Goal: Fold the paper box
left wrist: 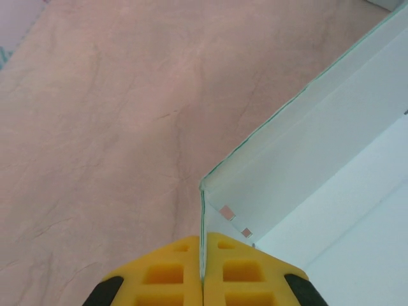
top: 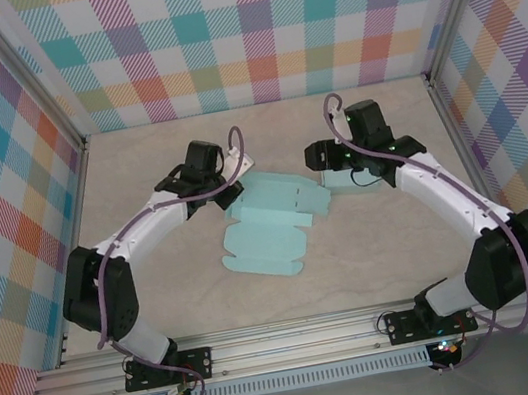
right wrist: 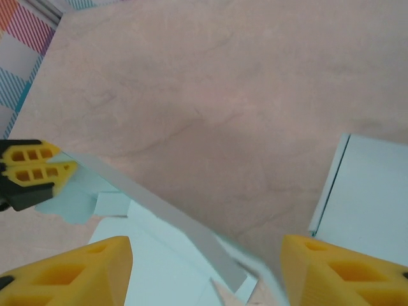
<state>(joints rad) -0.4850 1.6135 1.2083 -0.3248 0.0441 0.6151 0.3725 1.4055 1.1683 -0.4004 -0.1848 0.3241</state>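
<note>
On the beige tabletop [top: 137,168], the left hand [left wrist: 203,277] pinched one end of the paper box [top: 270,232]'s raised flap [left wrist: 306,159], while the right hand [right wrist: 204,268] gaped open facing the other end.

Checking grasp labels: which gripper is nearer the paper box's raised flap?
Left. The left gripper is shut on the flap; the right gripper hangs open over its far end, not gripping it.
</note>
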